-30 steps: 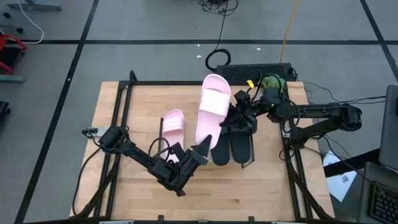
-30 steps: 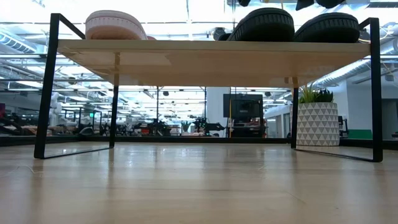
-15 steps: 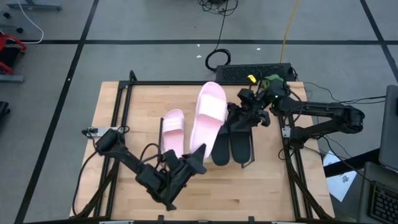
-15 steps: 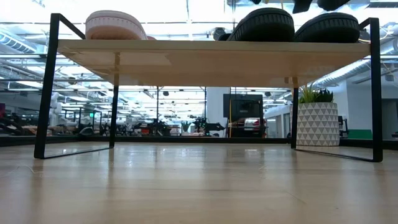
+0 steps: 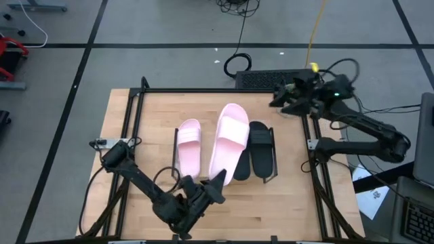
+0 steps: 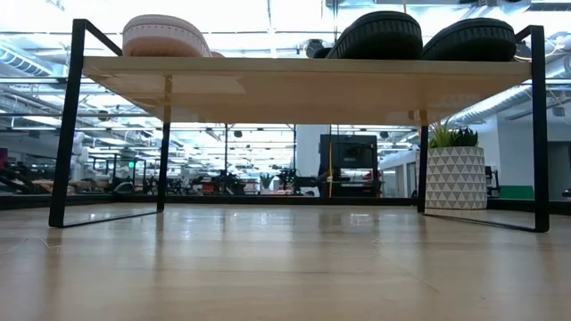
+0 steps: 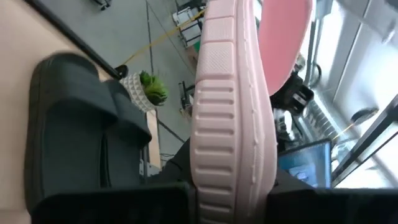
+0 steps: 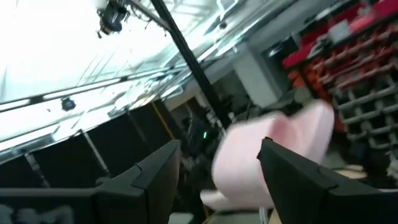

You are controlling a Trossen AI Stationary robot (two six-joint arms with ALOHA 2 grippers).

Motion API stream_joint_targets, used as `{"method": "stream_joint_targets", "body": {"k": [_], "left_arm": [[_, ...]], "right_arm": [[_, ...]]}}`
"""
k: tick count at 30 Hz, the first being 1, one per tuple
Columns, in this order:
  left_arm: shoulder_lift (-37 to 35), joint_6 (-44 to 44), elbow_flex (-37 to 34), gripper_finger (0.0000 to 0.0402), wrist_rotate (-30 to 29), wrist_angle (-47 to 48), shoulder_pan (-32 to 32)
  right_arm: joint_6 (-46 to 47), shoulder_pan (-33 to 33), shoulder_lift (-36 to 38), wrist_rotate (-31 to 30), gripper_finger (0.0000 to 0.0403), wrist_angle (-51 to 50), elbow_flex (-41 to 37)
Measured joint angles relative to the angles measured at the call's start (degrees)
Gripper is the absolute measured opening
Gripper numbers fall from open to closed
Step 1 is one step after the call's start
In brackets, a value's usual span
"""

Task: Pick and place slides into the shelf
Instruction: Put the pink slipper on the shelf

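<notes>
Nearest the front edge of the table, the left gripper (image 5: 215, 181) pinches the heel end of the second pink slide (image 5: 228, 142); in the left wrist view its ribbed pale sole edge (image 7: 227, 118) runs straight out from between the dark fingers, so the slide is on edge or tilted rather than lying flat; in the high view it reaches over the shelf (image 5: 163, 102) between the first pink slide (image 5: 188, 144) and the black pair. I judge the task near its end: three of four slides rest on the light wooden top, and the last is held over its slot, with the lowering and letting go left to do.

The first pink slide lies flat, toe toward the far side, its broad strap matte and pale; just right of the held one sit the two black slides (image 5: 261, 150), the left one largely hidden under the pink sole; from table height the black pair (image 6: 419, 37) shows as two rounded dark humps on the board, and the pink one (image 6: 165, 36) as a low pale hump at the other end.

Farthest off, the right gripper (image 5: 279, 100) hangs past the shelf's far right corner, near the keyboard (image 5: 271, 78), fingers spread and holding nothing.
</notes>
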State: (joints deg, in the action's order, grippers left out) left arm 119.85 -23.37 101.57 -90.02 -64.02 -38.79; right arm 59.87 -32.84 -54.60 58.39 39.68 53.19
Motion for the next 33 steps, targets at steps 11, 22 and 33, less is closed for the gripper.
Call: {"method": "stream_joint_targets", "body": {"k": [11,22,33], "left_arm": [[0.0,-47.2,-3.0,0.0045,0.7,35.8,1.5],[0.0,-55.1,-3.0,0.0045,0.4,40.3,1.1],[0.9,-56.8,-3.0,0.0045,0.1,41.1,2.4]], "right_arm": [[6.4,-9.7,10.0,4.4,0.0212,0.0,0.0],[-0.3,-14.0,6.1,19.2,0.0211,-7.5,0.0],[-1.5,-11.5,-14.5,24.5,0.02,2.0,0.4]]}}
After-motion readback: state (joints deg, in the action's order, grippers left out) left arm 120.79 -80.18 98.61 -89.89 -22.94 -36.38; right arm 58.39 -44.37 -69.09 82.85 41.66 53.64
